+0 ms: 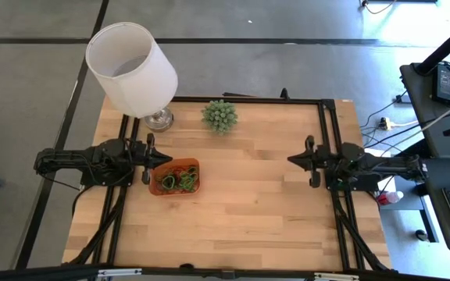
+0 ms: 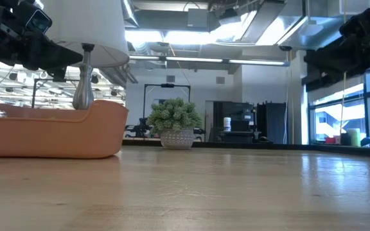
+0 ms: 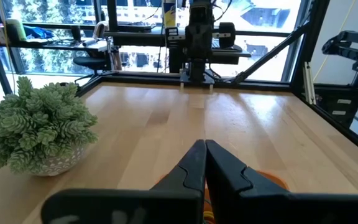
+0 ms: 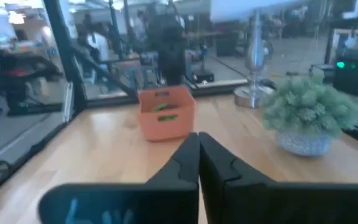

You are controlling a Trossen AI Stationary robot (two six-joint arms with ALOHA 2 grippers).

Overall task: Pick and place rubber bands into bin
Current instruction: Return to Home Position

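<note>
Task looks done: bands lie in the bin, none loose; left claw and right claw clenched, empty.

Orange bin left of table centre, rubber bands piled inside

The tabletop is pale jointed wood, smooth, with a low satin sheen. The bin is orange plastic, smooth, semi-matt and slightly translucent; the lamp base is polished reflective metal under a white matt lampshade. The left end effector and right end effector appear to be black matt plastic.
</note>
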